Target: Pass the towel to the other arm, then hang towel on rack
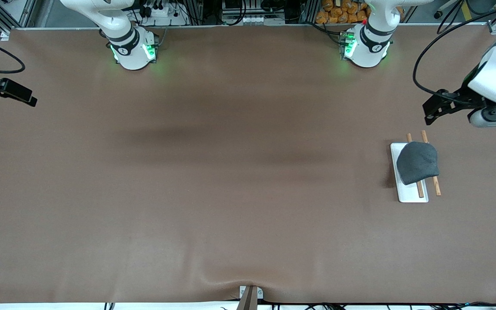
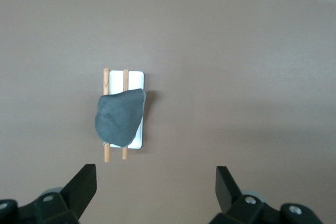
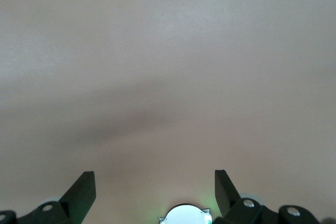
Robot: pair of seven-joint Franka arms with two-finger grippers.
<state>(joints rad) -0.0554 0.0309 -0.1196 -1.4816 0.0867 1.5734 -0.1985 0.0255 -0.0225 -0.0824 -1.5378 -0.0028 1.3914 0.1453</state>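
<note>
Towel's on the rack, looks basically done

Towel (image 1: 418,162) drapes both rack (image 1: 411,196) rods; left claw (image 2: 156,184) hangs wide and empty above it, right claw (image 3: 155,184) wide over bare counter (image 1: 213,193). I'd back off straight, no snagging.

High front camera faces the robots across the table (image 1: 230,193). Left wrist view looks down, sharing the rack (image 1: 411,193) (image 2: 137,80); right wrist sees bare tabletop.

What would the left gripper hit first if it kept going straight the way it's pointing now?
Probably the bare table. The left gripper is open and looks down at it; the towel draped on the rack sits off to one side, though depth is unclear.
</note>
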